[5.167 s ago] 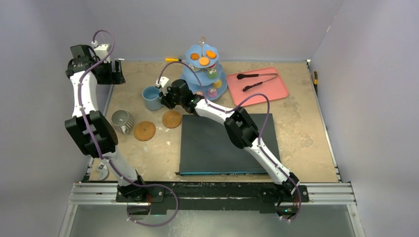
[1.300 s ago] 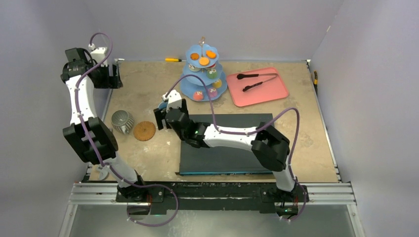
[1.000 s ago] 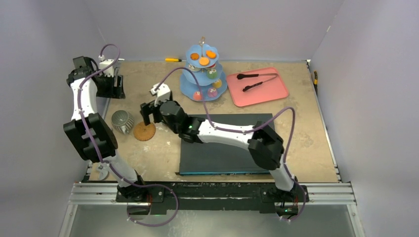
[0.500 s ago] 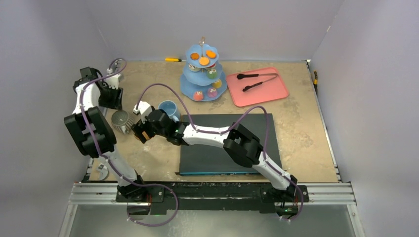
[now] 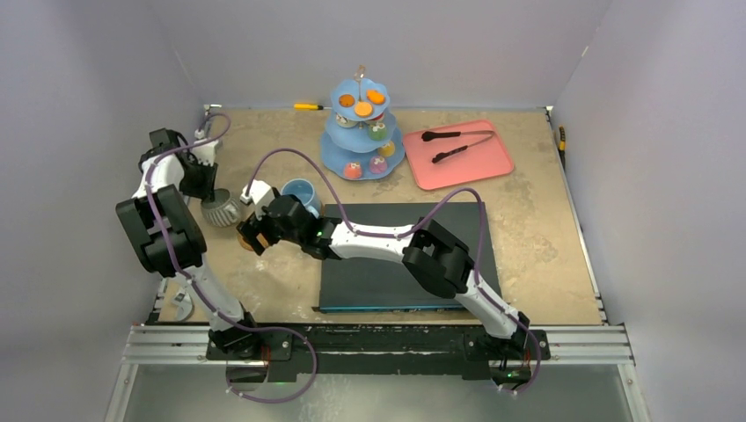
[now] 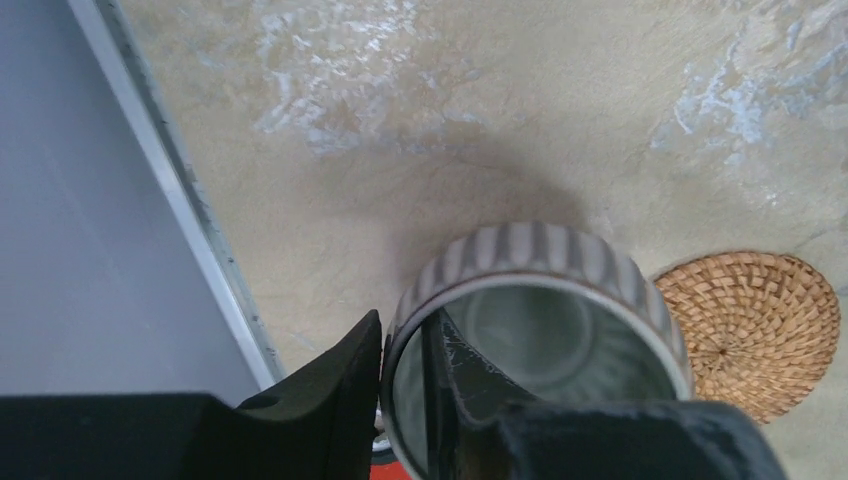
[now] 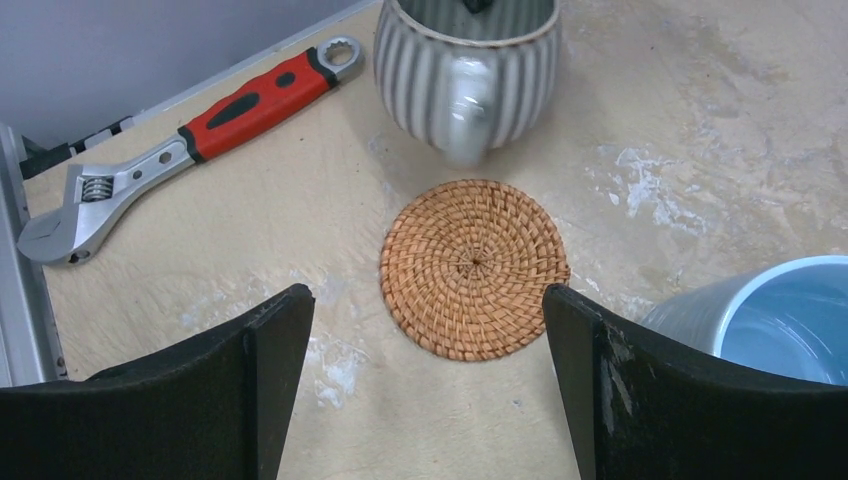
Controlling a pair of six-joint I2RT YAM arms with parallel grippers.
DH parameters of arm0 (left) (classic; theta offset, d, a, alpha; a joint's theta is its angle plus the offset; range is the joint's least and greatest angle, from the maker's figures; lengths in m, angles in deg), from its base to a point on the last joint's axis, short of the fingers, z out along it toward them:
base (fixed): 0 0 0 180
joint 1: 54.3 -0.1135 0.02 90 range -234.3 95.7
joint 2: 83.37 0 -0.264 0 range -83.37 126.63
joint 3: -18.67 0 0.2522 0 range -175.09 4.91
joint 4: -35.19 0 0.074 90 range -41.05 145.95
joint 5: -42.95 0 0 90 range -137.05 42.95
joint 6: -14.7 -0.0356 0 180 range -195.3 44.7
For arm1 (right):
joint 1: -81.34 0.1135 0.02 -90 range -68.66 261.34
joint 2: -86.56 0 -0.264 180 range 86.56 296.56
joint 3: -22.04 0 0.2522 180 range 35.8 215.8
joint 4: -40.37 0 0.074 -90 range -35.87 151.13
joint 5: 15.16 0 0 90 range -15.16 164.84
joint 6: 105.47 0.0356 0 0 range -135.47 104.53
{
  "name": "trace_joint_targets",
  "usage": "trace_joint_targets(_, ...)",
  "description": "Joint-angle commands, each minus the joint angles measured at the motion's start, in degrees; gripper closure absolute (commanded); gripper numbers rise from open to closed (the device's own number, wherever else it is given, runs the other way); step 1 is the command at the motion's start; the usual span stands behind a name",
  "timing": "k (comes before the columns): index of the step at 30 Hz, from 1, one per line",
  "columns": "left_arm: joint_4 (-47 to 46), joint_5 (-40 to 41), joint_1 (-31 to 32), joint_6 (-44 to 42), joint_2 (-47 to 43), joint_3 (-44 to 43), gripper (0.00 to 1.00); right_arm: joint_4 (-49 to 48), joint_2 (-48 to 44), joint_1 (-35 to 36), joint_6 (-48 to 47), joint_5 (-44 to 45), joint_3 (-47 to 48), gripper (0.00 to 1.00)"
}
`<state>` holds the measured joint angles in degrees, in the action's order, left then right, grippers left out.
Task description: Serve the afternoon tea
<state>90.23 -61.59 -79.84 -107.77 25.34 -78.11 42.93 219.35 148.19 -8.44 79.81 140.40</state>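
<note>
The left claw is down at the left side of the table, closed on the rim of the grey mug: one finger sits outside the wall and the other inside. The grey mug is tipped to the far left with its handle towards the near side. Just near and right of it lies the round coaster, flat on the table. The right claw hangs over the coaster with its fingers spread wide, one on each side, and it holds nothing. The blue mug stands upright just right of that claw, at the far left corner of the black mat. The stand is at the far middle of the table, well apart from both claws. Cakes sit on all three of its tiers, with three orange ones on top. Right of the stand lies the pink tray with the tongs on it. A red-handled wrench lies left of the coaster, near the table's left edge.
</note>
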Motion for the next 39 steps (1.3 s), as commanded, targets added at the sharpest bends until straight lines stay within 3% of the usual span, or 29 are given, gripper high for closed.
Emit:
trace_joint_targets(1,-2.4,-2.4,-0.4,-0.3,-4.0,4.2,0.82,-0.7,-2.2,0.2,-0.4,0.8,2.9,0.12)
trace_joint_targets(9,-4.2,-4.1,-0.4,-1.2,-9.7,9.5,0.82,3.8,3.3,-0.7,-4.8,-4.8,10.8,0.15)
trace_joint_targets(17,-5.0,-5.9,-0.4,-0.9,-10.1,7.2,0.81,9.2,10.1,-3.6,-9.9,-12.4,19.6,0.19)
trace_joint_targets(21,-4.0,-6.5,-0.4,-0.8,-10.3,5.7,0.74,10.1,12.0,-4.4,-10.1,-14.3,21.2,0.19)
trace_joint_targets(24,-3.4,-7.3,-0.4,-0.7,-10.6,5.0,0.59,9.2,13.0,-4.6,-10.5,-13.9,21.6,0.20)
trace_joint_targets(28,-2.5,-8.4,-0.4,-0.4,-10.5,3.8,0.48,9.8,15.7,-4.9,-11.1,-13.0,25.7,0.20)
trace_joint_targets(39,0.1,-8.2,-0.6,0.3,-11.2,0.2,0.43,3.9,18.2,-4.8,-10.0,-10.7,27.4,0.27)
